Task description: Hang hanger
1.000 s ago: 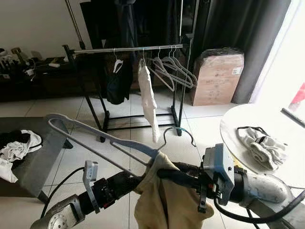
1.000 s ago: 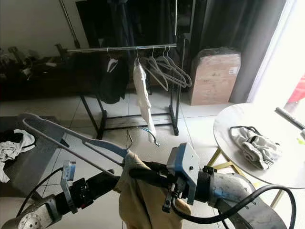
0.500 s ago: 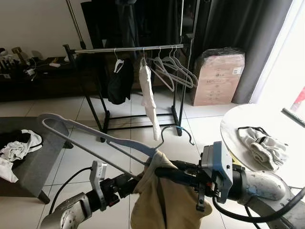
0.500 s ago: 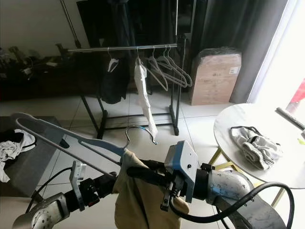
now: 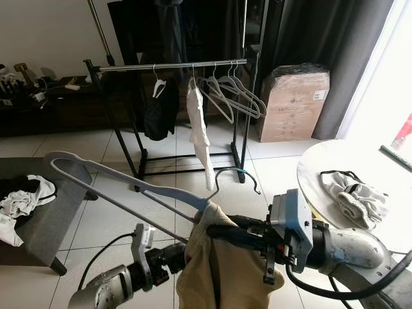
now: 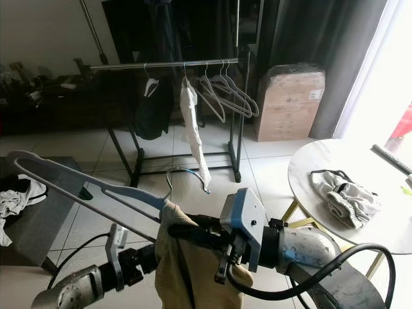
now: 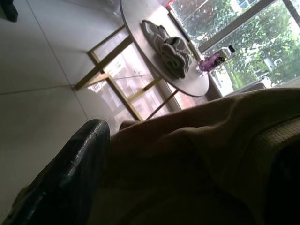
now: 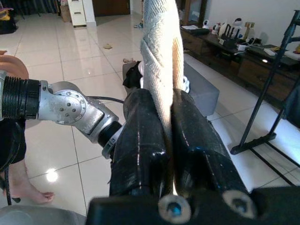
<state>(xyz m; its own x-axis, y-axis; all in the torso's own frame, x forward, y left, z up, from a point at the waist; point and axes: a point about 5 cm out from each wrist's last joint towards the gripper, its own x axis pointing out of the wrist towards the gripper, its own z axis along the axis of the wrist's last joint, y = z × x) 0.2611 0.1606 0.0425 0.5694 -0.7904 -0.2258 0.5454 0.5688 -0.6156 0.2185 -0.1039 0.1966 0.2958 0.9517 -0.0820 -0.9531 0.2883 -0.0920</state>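
Because the rack stands well apart from the robot, across open floor, the main hazard is in the approach: the hanger juts far out to the robot's left, and its long arm could strike the rack's post or the clothes already hanging there. A second hazard is crowding on the rail, where a dark garment, a white garment and several bare hangers leave limited free rail; a poorly aimed hook could catch a neighbouring hanger instead of the rail. A third hazard is slip: the tan cloth is bunched at the hanger's neck and could slide off if the hanger tilts further.

The hanger is grey-blue plastic, held low in front of the robot, tilted, with its dark hook curving toward the rack. The cloth drapes down from its neck between the two arms.

The right gripper has its fingers pressed together on a fold of cloth, as the right wrist view shows. The left gripper is buried in the cloth from below, one finger lying against the fabric; whether it is apart or together cannot be told.
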